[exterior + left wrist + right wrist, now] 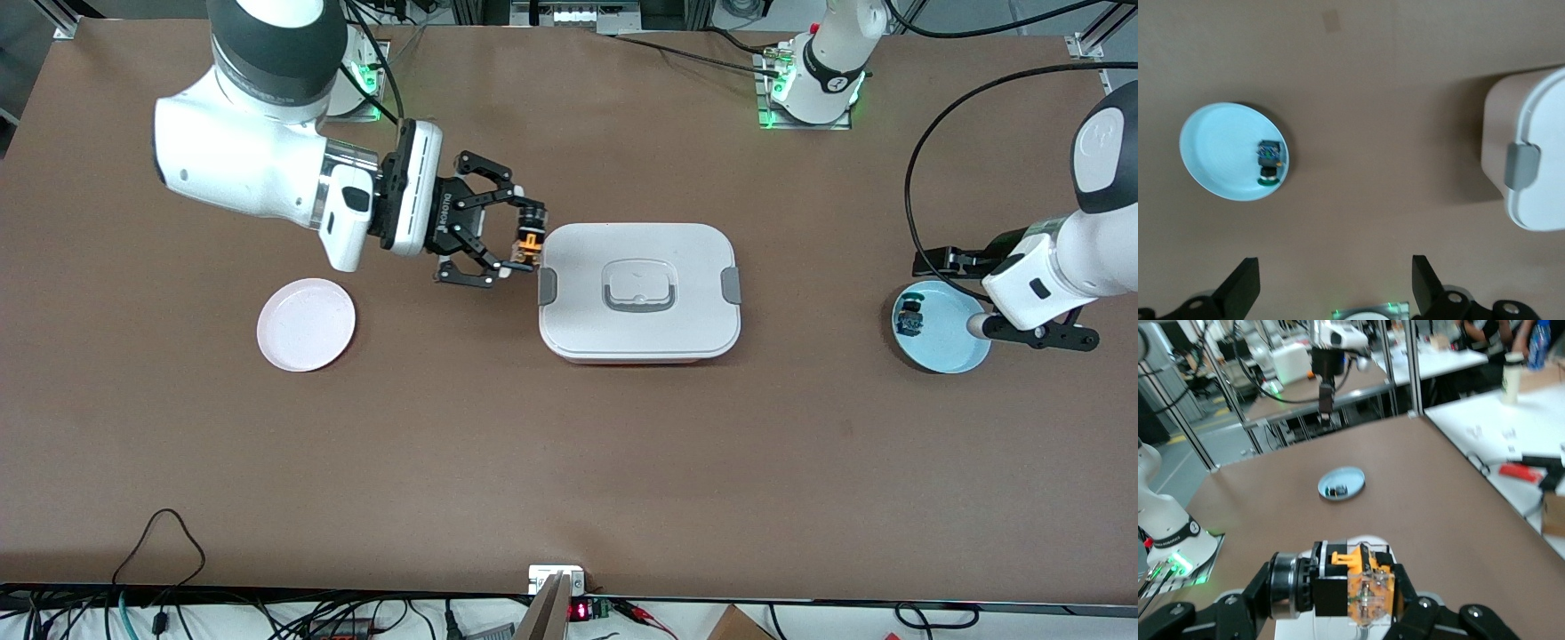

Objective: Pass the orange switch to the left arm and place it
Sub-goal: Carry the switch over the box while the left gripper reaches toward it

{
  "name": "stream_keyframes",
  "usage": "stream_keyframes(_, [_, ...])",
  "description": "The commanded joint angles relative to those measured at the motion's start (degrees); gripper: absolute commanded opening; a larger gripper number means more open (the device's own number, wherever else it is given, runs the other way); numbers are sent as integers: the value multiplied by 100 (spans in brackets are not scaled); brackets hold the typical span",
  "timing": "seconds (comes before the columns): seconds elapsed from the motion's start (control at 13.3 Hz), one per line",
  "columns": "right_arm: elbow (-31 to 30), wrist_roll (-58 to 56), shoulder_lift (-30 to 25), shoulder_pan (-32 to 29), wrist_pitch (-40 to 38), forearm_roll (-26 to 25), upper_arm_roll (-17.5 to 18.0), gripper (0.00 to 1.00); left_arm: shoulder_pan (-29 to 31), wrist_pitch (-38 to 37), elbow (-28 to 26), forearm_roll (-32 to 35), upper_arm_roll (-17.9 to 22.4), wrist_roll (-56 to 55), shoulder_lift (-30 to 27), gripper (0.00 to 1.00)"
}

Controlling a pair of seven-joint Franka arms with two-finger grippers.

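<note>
Orange switch [528,242] pinched in the right gripper [523,236] fingers, at the box [638,292] edge's 9 o'clock, apparently just clear of it, left gripper [1331,283] fingers spread, over the counter [569,462] by the blue plate [951,342], pink plate [306,324] at the counter's 9 o'clock.

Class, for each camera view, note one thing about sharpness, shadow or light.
Front view: sharp, even light, green lamps glowing at both arm bases. Left wrist view: soft, the large white lidded box casting a shadow on the brown table. Right wrist view: the tiny orange-and-black switch close and blurred.
</note>
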Motion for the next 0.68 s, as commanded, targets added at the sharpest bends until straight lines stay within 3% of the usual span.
stream_keyframes(0.0, [134,-806,247,186,63,944,-16,0,269,-679,125,-1112,-15,115,-54,100])
stream_keyframes(0.23, [152,-1545,440,283,72,2016,-16,0,989,-1418,-189,-3701,-42,124,-45,100])
stream_keyframes(0.38, [187,-1670,528,406,72,2457,-16,0,1394,-1630,-1004,-5749,-50,141,-28,100])
stream_keyframes(0.45, [265,-1670,616,459,72,2555,-16,0,1422,-1614,-1391,-6437,-59,307,-54,100])
stream_keyframes(0.6, [424,-1670,722,529,72,2757,-16,0,1396,-1369,-1623,-7284,-86,510,-63,100])
